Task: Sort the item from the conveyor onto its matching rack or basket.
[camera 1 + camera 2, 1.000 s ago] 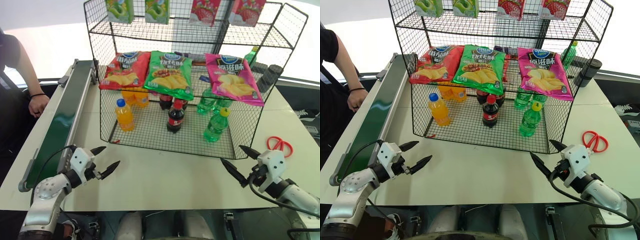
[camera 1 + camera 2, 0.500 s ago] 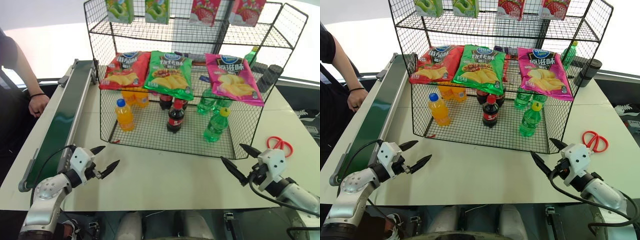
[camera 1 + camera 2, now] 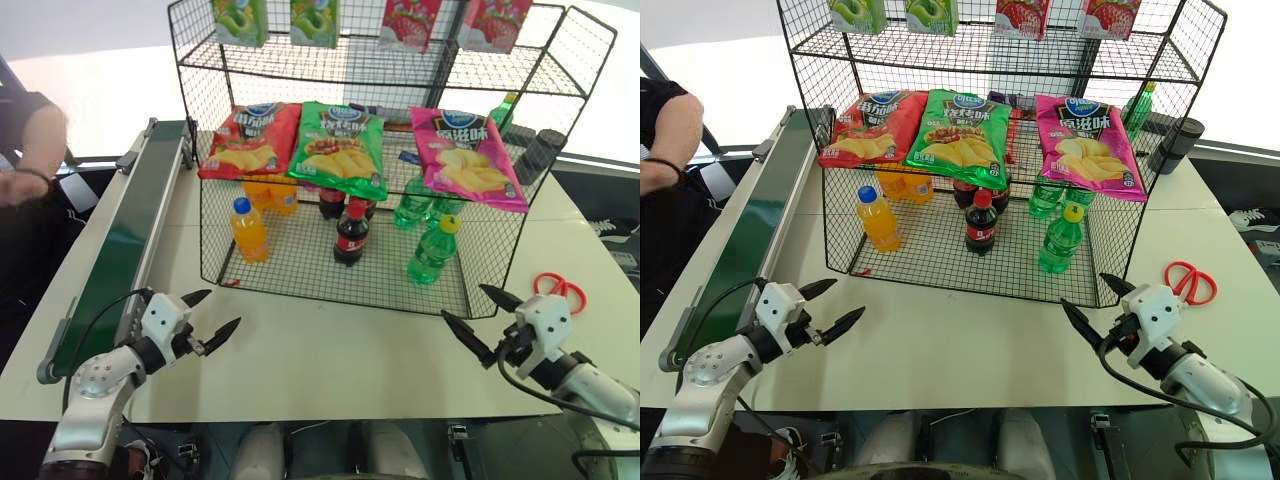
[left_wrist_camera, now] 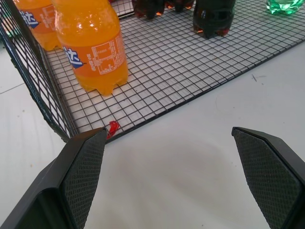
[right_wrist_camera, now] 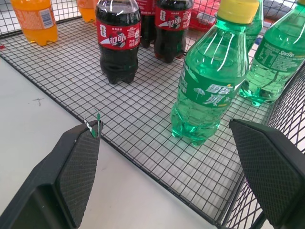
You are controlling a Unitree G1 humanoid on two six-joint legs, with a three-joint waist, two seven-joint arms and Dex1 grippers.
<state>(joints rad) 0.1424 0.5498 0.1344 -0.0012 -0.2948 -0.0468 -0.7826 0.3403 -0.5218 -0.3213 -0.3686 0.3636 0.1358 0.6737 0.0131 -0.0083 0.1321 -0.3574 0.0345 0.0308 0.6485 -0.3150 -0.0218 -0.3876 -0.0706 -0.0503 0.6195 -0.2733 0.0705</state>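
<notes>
Head view, left end effector [image 3: 207, 316] and right end effector [image 3: 478, 321] wide open, empty

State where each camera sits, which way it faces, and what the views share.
Head views: high, looking down at the rack and conveyor; left gripper and right gripper open.
Left wrist view: low, facing the orange bottle; own fingers.
Right wrist view: low, facing the green bottle; own fingers.
Shared: the cola bottle.

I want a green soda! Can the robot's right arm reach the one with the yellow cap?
Probably yes. The green bottle stands near the basket's open front, and the open right gripper faces it with nothing between.
</notes>
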